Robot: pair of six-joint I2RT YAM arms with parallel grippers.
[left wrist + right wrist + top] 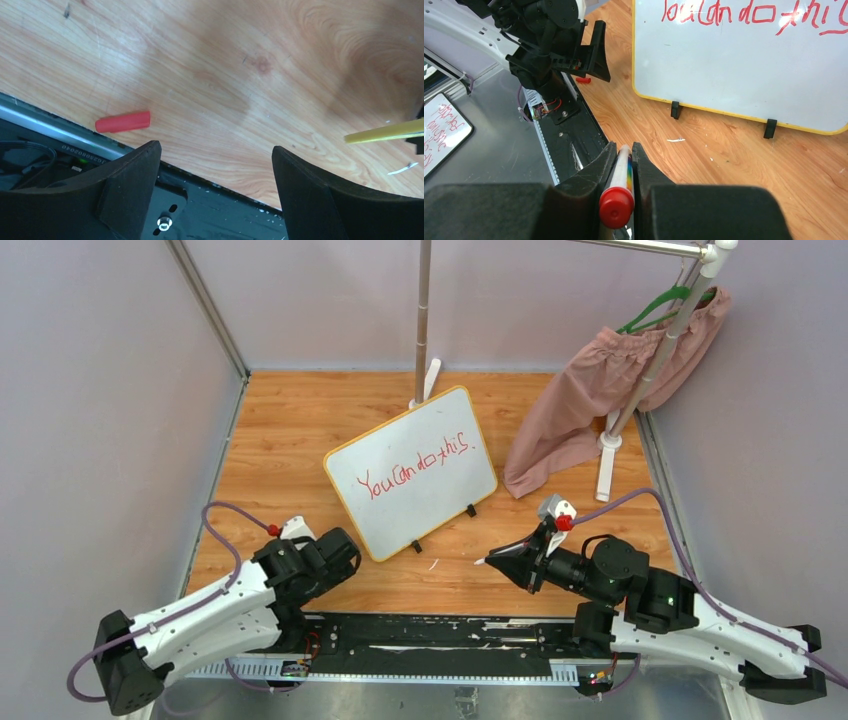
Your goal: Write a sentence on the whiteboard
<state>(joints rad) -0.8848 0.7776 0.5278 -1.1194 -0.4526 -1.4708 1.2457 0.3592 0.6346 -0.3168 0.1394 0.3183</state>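
The whiteboard (425, 495) lies tilted on the wooden table, yellow-rimmed, with black clip feet on its near edge. The sentence (413, 468) runs across it in red marker, slanting upward, reading roughly "You can do this." The right wrist view shows the whiteboard (734, 65) and the lower part of the sentence (749, 12). My right gripper (624, 147) is shut on a white marker (623, 167) with a red end. It sits near the board's near right corner, clear of it. My left gripper (215, 147) stands open and empty above the table's near edge. A red marker cap (123, 121) lies just left of it.
A rack pole (423, 310) stands behind the board. A pink garment (600, 390) hangs on a stand at the back right, its white foot (607, 465) on the table. The black base rail (440, 635) runs along the near edge. Grey walls close three sides.
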